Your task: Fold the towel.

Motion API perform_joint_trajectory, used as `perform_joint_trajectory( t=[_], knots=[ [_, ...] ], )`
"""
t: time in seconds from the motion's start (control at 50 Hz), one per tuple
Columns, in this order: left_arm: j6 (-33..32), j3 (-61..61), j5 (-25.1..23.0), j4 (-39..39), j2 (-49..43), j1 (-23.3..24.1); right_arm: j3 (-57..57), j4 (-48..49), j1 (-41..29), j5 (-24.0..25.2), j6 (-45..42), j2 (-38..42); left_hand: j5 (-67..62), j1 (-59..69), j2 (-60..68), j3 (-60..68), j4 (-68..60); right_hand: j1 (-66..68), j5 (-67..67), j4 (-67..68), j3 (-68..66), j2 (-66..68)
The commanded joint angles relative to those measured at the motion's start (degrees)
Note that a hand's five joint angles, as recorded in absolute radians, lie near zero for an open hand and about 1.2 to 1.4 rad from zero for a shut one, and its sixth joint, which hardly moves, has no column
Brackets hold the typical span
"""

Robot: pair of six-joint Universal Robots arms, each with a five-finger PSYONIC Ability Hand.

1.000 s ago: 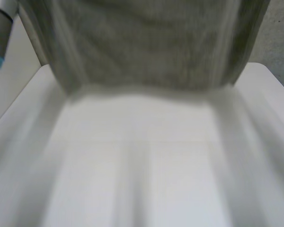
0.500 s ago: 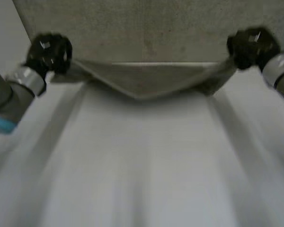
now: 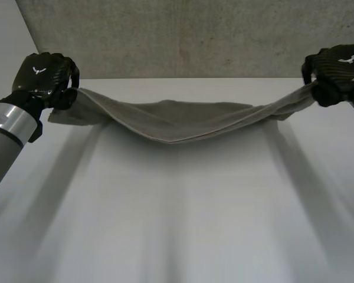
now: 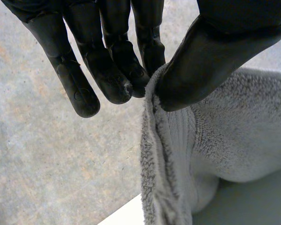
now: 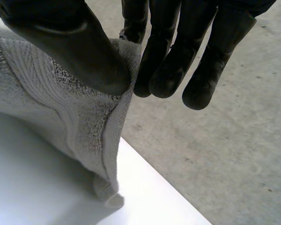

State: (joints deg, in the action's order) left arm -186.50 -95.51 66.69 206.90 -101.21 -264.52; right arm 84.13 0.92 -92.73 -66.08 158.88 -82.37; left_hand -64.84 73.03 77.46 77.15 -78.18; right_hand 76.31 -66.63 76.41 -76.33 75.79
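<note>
Grey towel (image 3: 183, 121) sags between left hand (image 3: 42, 79) and right hand (image 3: 337, 73)

Pinching with both robot hands, spread wide apart.

Seen from the head view with the left robot hand (image 3: 42, 79) at 10 o'clock and the right robot hand (image 3: 337, 71) at 2 o'clock, backs turned up, at about the same height. Clamped on one end of the towel (image 3: 183, 118) each: thumb (image 4: 215, 51) pressed toward nearly straight fingers (image 4: 107, 70) on the left, thumb (image 5: 70, 42) against fingers (image 5: 173, 56) on the right. Reaching in from 8 o'clock with the grey left forearm (image 3: 6, 127), silver-banded at the wrist.
</note>
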Motion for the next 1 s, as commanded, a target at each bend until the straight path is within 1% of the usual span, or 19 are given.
perform_joint_trajectory(
  t=[0.02,0.06,0.12,0.26,0.28,0.32,0.34,0.36,0.4,0.42,0.44,0.46,0.5,0.52,0.56,0.6,0.74,0.88,1.0],
  knots=[
    [0.0,-7.0,-1.9,-0.7,9.6,0.1,-0.6,-7.4,4.0,0.3,0.4,-4.7,-5.2,7.0,2.5,2.8,-1.8,3.7,-3.4,3.6,-3.7,4.2],
    [0.1,-8.2,-2.6,-0.7,11.4,0.0,-1.1,-10.4,5.4,0.9,-0.1,-5.2,-5.2,7.0,2.5,2.8,-1.8,3.7,-3.4,3.6,-3.7,4.2],
    [0.2,-9.0,-3.6,-0.8,13.2,-0.2,-1.4,-10.9,5.8,1.2,-0.2,-5.3,-5.2,7.0,2.5,2.8,-1.8,3.7,-3.4,3.6,-3.7,4.2],
    [0.0,-7.8,-3.9,-0.4,11.8,-0.9,-4.1,-10.8,7.5,2.0,-0.5,-2.1,-5.2,7.0,2.5,2.8,-1.8,3.7,-3.4,3.6,-3.7,4.2],
    [-0.1,-6.7,-3.8,-0.1,9.6,-1.1,-4.1,-10.8,7.5,2.0,-0.5,-2.1,-5.2,7.0,2.5,2.8,-1.8,3.7,-3.4,3.6,-3.7,4.2],
    [-0.3,-5.1,-3.8,-0.1,6.6,-1.1,-6.9,-10.5,7.2,0.7,-1.5,3.1,-5.2,7.0,2.5,2.8,-1.8,3.7,-3.4,3.6,-3.7,4.2],
    [-0.4,-3.0,-3.8,-0.5,3.4,-1.1,-6.9,-10.5,7.2,0.7,-1.6,3.2,-5.2,7.0,2.5,2.8,-1.8,3.7,-3.4,3.6,-3.7,4.2],
    [-0.4,-3.0,-3.8,-0.5,3.4,-1.1,-9.0,-10.5,7.0,0.3,-2.2,6.2,-5.2,7.0,2.5,2.8,-1.8,3.7,-3.4,3.6,-3.7,4.2],
    [-0.4,2.0,-3.8,-1.1,-3.3,-1.1,-11.3,-10.6,6.9,-0.5,-2.6,8.9,-5.2,7.0,2.5,2.8,-1.8,3.7,-3.4,3.6,-3.7,4.2],
    [-0.4,2.0,-3.8,-1.2,-3.4,-1.1,-13.5,-10.6,6.3,-1.8,-2.9,11.7,-5.2,7.0,2.5,2.8,-1.8,3.7,-3.4,3.6,-3.7,4.2],
    [-0.4,4.5,-3.8,-1.7,-6.6,-1.0,-16.1,-10.6,5.3,-3.8,-3.0,14.6,-5.2,7.0,2.5,2.8,-1.8,3.7,-3.4,3.6,-3.7,4.2],
    [-0.6,7.5,-3.8,-2.3,-9.9,-0.7,-16.1,-10.6,5.3,-3.8,-3.0,14.6,-5.2,7.0,2.5,2.8,-1.8,3.7,-3.4,3.6,-3.7,4.2],
    [-0.8,10.8,-3.8,-3.2,-12.9,-0.3,-21.9,-10.6,1.6,-8.4,-3.1,20.5,-5.2,7.0,2.5,2.8,-1.8,3.7,-3.4,3.6,-3.7,4.2],
    [-0.9,14.2,-3.7,-4.3,-16.1,0.1,-21.9,-10.6,1.6,-8.4,-3.1,20.5,-5.2,7.0,2.5,2.8,-1.8,3.7,-3.4,3.6,-3.7,4.2],
    [-0.9,17.6,-3.5,-5.2,-19.2,0.1,-27.8,-10.6,-1.3,-12.0,-3.1,26.0,-5.2,7.0,2.5,2.8,-1.8,3.7,-3.4,3.6,-3.7,4.2],
    [-0.8,21.2,-3.1,-6.1,-22.1,0.3,-30.3,-10.5,-1.8,-13.4,-3.1,28.4,-5.2,7.0,2.5,2.8,-1.8,3.7,-3.4,3.6,-3.7,4.2],
    [-0.8,38.0,-3.0,-9.4,-35.1,2.4,-38.9,-10.4,-3.2,-15.4,-3.0,36.5,-5.2,7.0,2.5,2.8,-1.8,3.7,-3.4,3.6,-3.7,4.2],
    [-0.8,47.3,-2.5,-10.4,-43.0,2.7,-47.4,-9.5,-5.8,-19.1,-3.1,44.5,-5.2,7.0,2.5,2.8,-1.8,3.7,-3.4,3.6,-3.7,4.2],
    [-0.8,53.7,-1.0,-10.7,-48.9,3.6,-51.4,-9.0,-6.5,-20.2,-3.1,48.0,-5.2,7.0,2.5,2.8,-1.8,3.7,-3.4,3.6,-3.7,4.2]
  ],
)
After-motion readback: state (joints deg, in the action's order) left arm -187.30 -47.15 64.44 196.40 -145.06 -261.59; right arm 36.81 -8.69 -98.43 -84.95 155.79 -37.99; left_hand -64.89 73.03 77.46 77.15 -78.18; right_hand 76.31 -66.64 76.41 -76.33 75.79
